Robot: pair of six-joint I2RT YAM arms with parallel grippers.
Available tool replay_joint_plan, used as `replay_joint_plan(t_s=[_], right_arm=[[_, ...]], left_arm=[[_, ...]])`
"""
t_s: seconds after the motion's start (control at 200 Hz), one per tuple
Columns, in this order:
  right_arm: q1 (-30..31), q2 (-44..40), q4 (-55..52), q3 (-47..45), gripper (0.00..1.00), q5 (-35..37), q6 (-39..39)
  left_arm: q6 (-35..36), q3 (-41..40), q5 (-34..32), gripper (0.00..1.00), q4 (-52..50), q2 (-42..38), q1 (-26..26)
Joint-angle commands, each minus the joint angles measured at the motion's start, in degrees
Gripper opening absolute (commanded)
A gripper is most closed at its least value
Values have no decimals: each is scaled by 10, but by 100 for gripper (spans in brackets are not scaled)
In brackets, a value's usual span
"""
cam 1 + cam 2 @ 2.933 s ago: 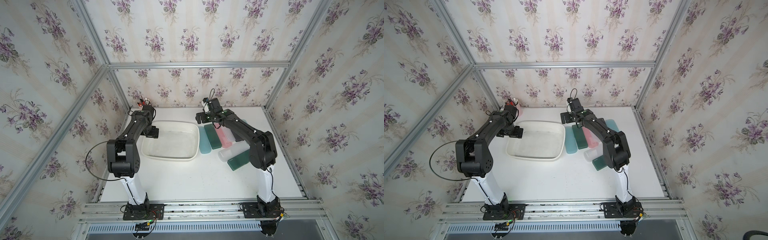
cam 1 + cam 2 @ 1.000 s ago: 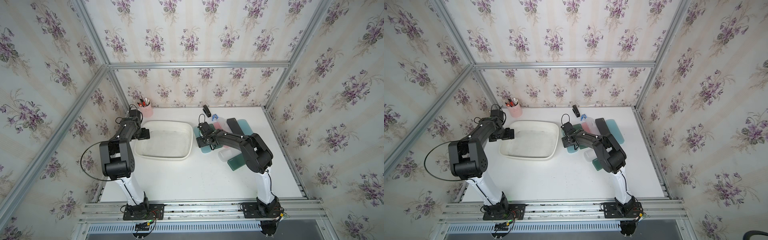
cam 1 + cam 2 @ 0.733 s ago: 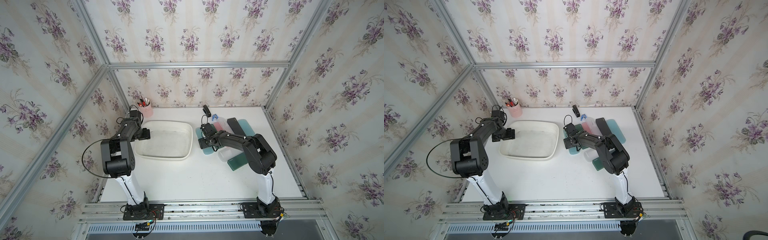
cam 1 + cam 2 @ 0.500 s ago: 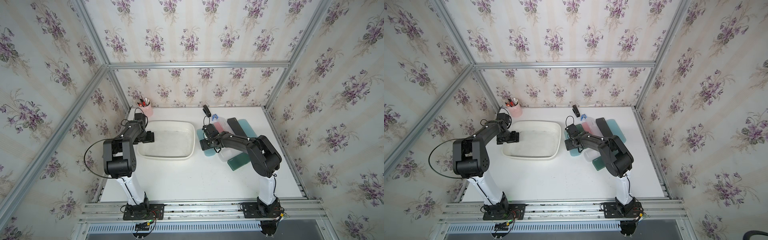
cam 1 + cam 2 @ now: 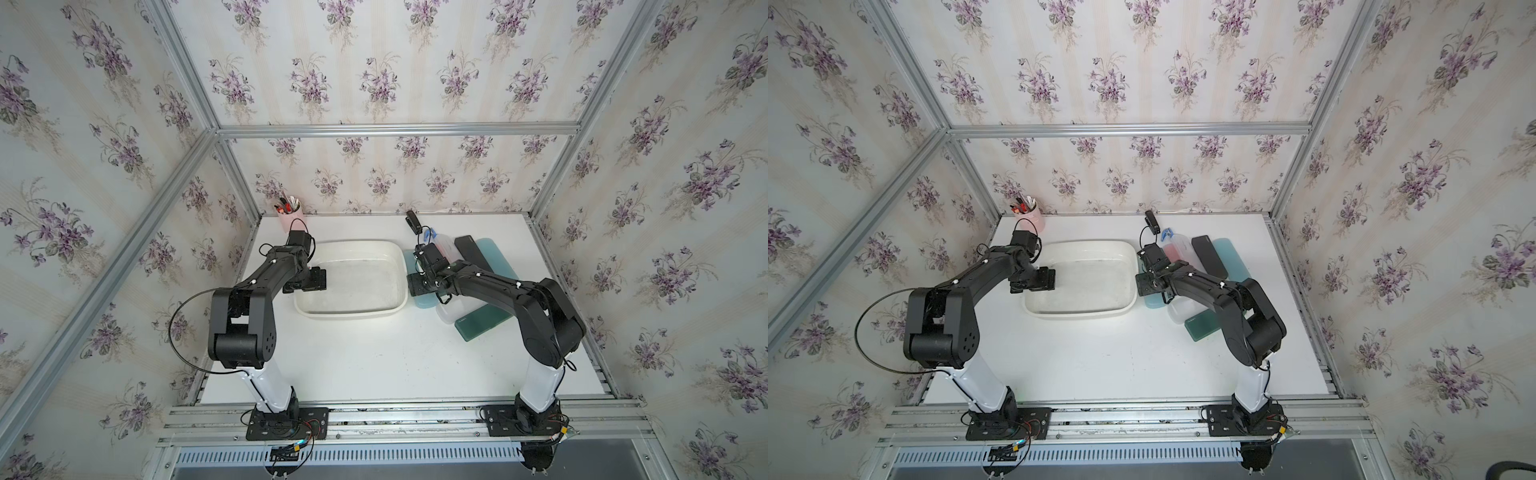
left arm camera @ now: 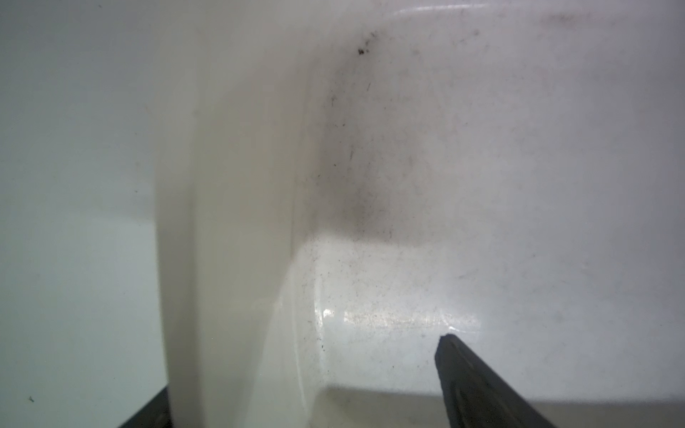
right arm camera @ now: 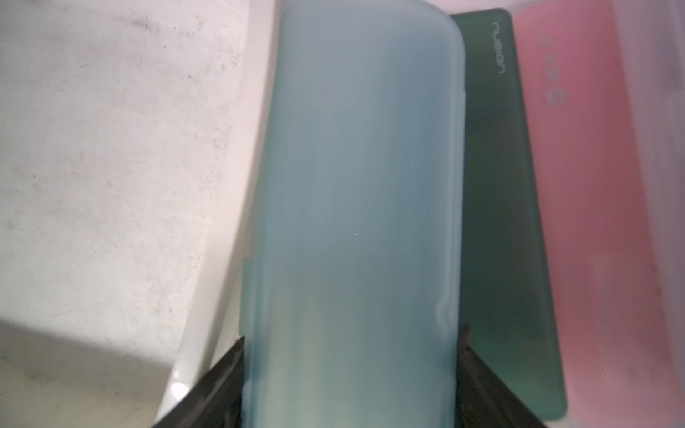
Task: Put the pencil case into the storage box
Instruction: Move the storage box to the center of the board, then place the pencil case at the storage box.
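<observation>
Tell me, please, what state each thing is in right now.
storage box: empty, upright.
light blue pencil case: lying beside the box, outside it.
right claw: closed on the light blue pencil case's sides.
left claw: straddling the box rim, grip unclear.
pink pen cup: upright, holding pens.
dark green pencil case: flat beside the blue one.

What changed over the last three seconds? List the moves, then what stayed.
The right gripper drew back from the far side and came down onto the light blue pencil case, fingers against both long sides. The left gripper slid slightly nearer along the rim of the storage box, straddling it and uncovering the pink pen cup. The box shifted slightly; the other cases stayed put.
</observation>
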Motion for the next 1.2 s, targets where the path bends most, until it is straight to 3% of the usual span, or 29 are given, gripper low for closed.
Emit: replay_joint_plan(t_s=[0.0, 0.425, 0.704, 1.014, 1.194], right_arm=[[0, -19, -9, 0, 53, 7, 7], [-25, -35, -100, 50, 53, 65, 16], [-17, -44, -62, 84, 52, 12, 11], [39, 62, -91, 226, 52, 1, 21], [49, 104, -92, 234, 52, -7, 54]], left_arm=[[-7, -2, 0, 88, -14, -9, -12], [-8, -18, 2, 89, -3, 7, -35], [-3, -15, -5, 95, -13, -22, -37], [0, -9, -6, 96, -23, -61, -39], [7, -14, -17, 97, -27, -60, -39]])
